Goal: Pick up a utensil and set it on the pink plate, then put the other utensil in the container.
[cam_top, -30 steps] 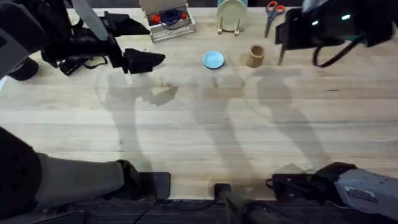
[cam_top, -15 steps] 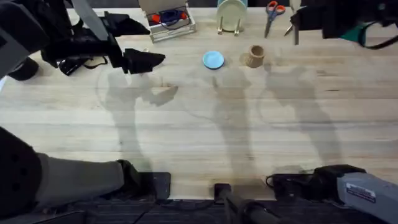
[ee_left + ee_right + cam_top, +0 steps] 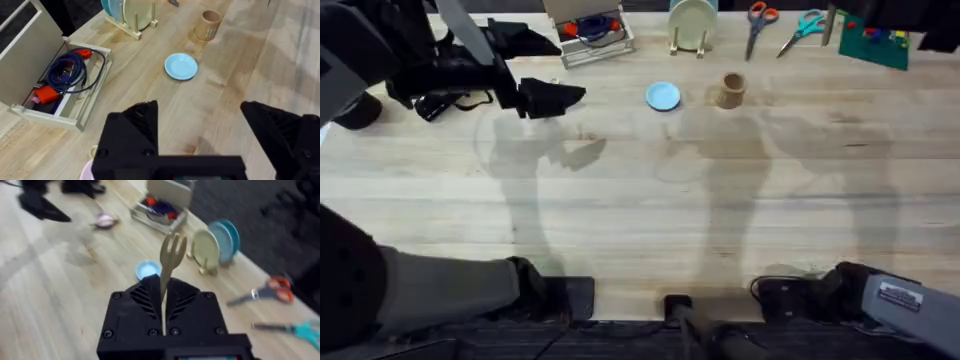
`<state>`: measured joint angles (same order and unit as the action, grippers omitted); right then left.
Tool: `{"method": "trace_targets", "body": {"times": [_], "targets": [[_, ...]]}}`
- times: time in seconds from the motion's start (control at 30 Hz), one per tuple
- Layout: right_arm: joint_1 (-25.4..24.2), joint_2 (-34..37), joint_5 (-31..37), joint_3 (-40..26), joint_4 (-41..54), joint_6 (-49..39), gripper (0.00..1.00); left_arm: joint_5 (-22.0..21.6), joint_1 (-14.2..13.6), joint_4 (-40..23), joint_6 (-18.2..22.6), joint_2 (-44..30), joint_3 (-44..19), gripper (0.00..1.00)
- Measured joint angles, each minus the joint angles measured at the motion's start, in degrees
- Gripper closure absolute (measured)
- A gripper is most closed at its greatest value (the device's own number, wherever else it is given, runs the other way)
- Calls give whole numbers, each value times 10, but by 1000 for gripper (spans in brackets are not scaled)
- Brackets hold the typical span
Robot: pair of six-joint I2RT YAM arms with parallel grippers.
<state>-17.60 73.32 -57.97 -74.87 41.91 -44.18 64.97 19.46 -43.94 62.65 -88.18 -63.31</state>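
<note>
From the overhead, the counter (image 3: 640,220) is pale wood and mostly bare in the middle. The left gripper (image 3: 555,97) sits at the far left, black fingers spread wide with nothing between them. The container (image 3: 729,90), a little tan ribbed cup, stands upright near the far edge, with a small light-blue plate (image 3: 663,96) near it on the left, the two apart. Behind those there's a pale wooden box (image 3: 588,30) with red and blue stuff in it, a pale-green plate (image 3: 692,22) standing in a wooden rack, red-handled scissors (image 3: 758,22) and teal-handled scissors (image 3: 802,28).

Left wrist view: the two black fingers (image 3: 135,130) are wide apart, nothing held. Past them you can see the blue plate (image 3: 181,66), the container (image 3: 208,25) upright further on, and the pale wooden box (image 3: 65,82) with a blue cable and something red inside. A pink sliver at the edge by the fingers could be the pink plate (image 3: 87,171), can't say for sure.

Right wrist view: the right gripper (image 3: 163,297) is clamped on the fork (image 3: 170,257), handle pinched between the fingers, tines sticking out. It's up in the air over the counter. Beyond the tines are the blue plate (image 3: 148,270) and the plate rack (image 3: 215,247). The pink plate (image 3: 104,220) lies far off near the left arm, something pale resting on it, too blurry to tell what.
</note>
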Motion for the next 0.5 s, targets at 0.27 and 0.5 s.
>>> {"method": "trace_targets", "body": {"times": [0.27, 0.5], "targets": [[-21, 69, -173, 0, -1, -124, 970, 0, 0, 0, 0, 0, 0, 8], [-21, 155, -249, 0, -11, -185, 970, 0, 0, 0, 0, 0, 0, 8]]}}
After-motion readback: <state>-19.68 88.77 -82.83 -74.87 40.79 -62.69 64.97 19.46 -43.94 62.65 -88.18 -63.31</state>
